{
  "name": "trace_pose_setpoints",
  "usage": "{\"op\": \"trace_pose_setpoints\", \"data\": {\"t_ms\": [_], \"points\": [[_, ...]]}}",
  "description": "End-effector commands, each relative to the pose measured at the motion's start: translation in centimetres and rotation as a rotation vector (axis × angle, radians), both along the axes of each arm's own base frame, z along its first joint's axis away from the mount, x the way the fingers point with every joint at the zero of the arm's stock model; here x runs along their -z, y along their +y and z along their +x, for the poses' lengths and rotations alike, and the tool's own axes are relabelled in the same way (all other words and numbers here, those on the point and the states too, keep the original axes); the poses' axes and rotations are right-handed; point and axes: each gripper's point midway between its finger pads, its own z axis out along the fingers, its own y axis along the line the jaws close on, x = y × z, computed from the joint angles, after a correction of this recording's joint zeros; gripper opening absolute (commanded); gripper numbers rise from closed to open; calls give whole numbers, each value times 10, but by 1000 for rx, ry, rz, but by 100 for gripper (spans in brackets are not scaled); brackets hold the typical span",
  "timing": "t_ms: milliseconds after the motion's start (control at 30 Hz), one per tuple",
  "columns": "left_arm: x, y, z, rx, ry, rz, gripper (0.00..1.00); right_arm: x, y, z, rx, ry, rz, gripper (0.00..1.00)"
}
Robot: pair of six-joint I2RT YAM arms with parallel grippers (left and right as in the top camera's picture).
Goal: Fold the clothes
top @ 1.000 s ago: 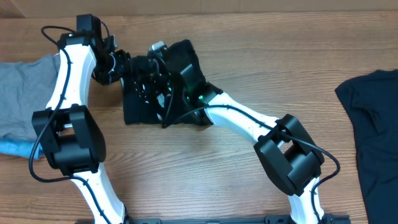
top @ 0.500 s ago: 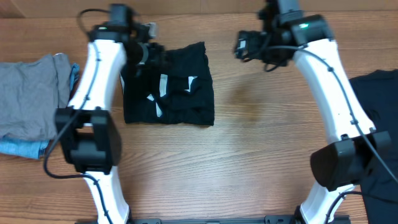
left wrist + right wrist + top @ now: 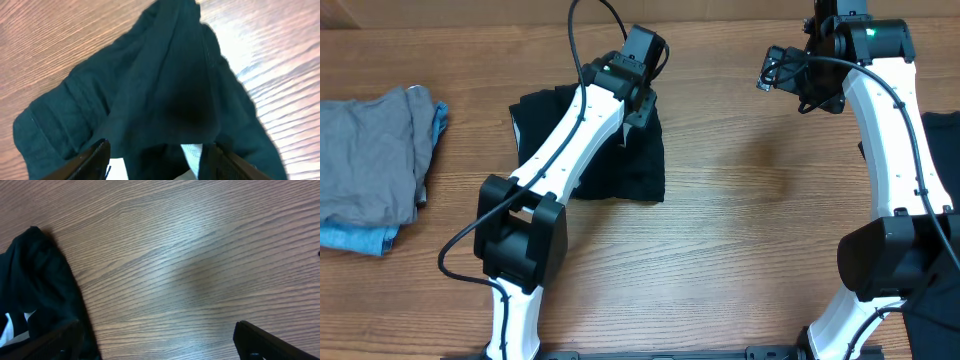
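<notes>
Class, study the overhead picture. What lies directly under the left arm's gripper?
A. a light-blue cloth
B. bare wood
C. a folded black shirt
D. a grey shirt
C: the left gripper hangs over the folded black shirt, and its wrist camera shows black cloth filling the space between its spread fingers.

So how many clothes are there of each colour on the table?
Black: 2, the folded black garment and the black garment at the right edge
Grey: 1, the grey garment
Light blue: 1, the light-blue garment under the grey one
Total: 4
</notes>
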Motion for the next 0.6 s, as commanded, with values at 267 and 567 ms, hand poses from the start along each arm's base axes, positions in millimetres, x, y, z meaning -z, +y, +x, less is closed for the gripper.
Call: {"op": "trace_pose_setpoints", "data": {"t_ms": [267,567], "points": [[64,0,-19,230,188,132,68,-14,-1,0,-2,-39,-8,100],[56,-4,5,198,79,125,47,-14,-1,0,-2,-39,-8,100]]}}
